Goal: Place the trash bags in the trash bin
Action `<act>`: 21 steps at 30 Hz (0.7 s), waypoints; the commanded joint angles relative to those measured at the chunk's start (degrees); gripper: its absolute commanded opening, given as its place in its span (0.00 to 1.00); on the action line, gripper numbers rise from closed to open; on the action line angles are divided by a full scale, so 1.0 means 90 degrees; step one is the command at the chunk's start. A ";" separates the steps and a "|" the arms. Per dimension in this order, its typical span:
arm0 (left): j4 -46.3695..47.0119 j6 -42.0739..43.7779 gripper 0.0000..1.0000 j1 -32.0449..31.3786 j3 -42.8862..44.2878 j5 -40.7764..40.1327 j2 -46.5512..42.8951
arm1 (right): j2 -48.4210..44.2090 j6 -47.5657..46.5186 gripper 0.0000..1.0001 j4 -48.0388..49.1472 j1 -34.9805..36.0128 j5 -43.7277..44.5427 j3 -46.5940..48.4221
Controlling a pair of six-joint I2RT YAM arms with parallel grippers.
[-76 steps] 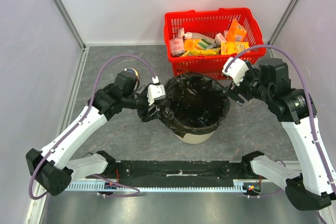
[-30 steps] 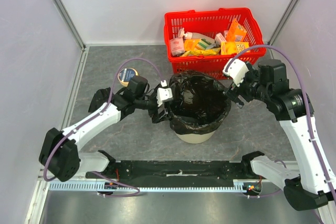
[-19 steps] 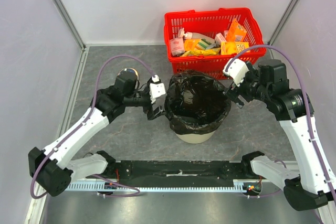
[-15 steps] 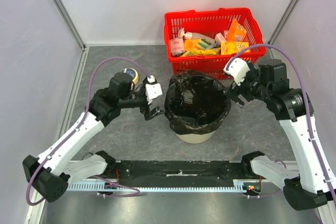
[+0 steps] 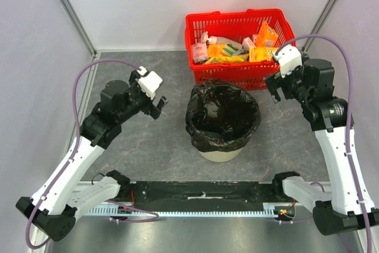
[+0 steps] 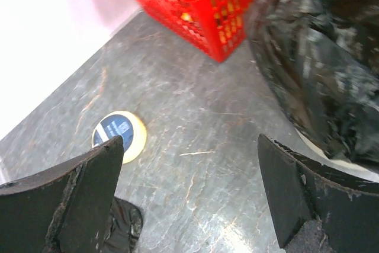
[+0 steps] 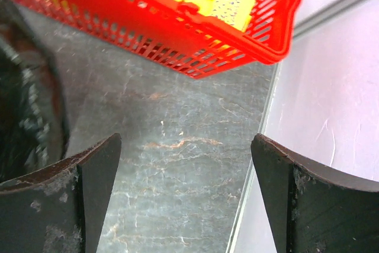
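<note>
Backed away from the trash bin (image 5: 220,155) on both sides just now. Holding the left claw (image 5: 159,106) spread wide, empty, over the bench (image 5: 148,146) near a tape roll (image 6: 118,137). Left the black trash bag (image 5: 222,119) in the middle, inside the bin, folded over its rim. Holding the right claw (image 5: 273,89) spread, empty, by the red basket (image 5: 234,17). Looks like letting go, nearly done. Next, maybe tuck loose edges.

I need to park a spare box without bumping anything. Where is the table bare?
Barest: the table front-left of the trash bin, and the strip to its right toward the wall. Back left is open except a tape roll. Crowded: the narrow gap between bin and red basket.
</note>
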 commanded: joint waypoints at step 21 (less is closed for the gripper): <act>0.2205 -0.1898 0.99 0.1167 -0.0666 -0.0879 0.0005 | -0.0067 0.2407 0.98 0.3519 -0.1519 0.0517 -0.2067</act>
